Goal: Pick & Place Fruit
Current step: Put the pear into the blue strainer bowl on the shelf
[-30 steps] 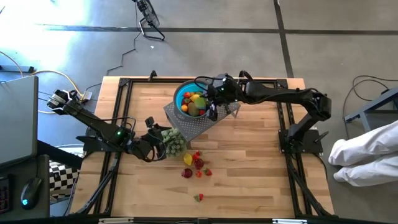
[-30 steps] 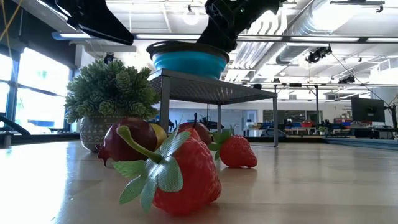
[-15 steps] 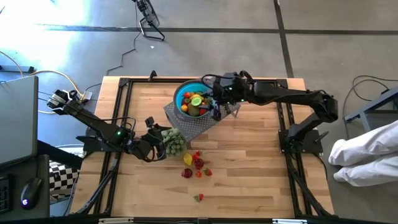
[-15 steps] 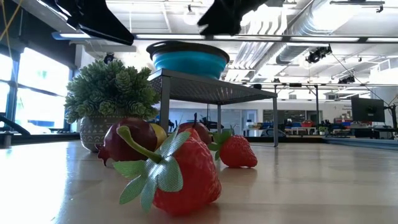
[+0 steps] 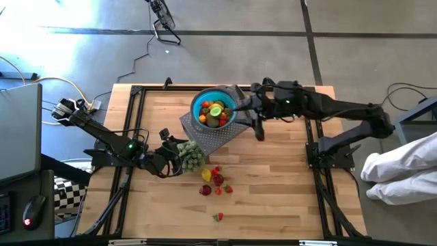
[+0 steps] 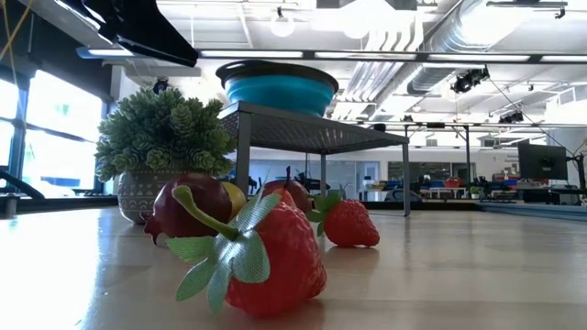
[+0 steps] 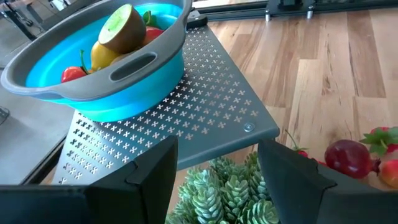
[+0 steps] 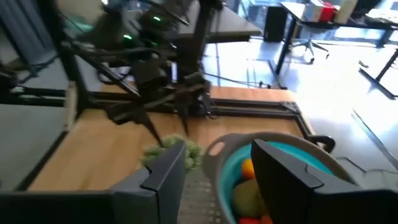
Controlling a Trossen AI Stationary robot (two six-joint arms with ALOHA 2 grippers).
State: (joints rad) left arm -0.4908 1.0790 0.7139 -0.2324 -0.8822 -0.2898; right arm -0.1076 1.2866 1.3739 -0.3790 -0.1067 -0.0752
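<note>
A blue bowl with a grey rim stands on a grey perforated stand at the table's far middle. It holds several fruit pieces, with a lime-green cut piece on top. More fruit lies loose on the wood nearer the front, and a strawberry lies closest. My right gripper hovers open beside the bowl's right rim with nothing between its fingers. My left gripper stays open at the left, just above a small potted plant.
The potted plant stands on the table left of the stand's legs. Black frame rails run along the table's left and right sides. A person in white sits beyond the right edge. Bare wood lies front right.
My right gripper has risen from over the bowl and drawn back toward the table's right edge. It has left the top of the low view. The bowl and the loose fruit have stayed in place.
</note>
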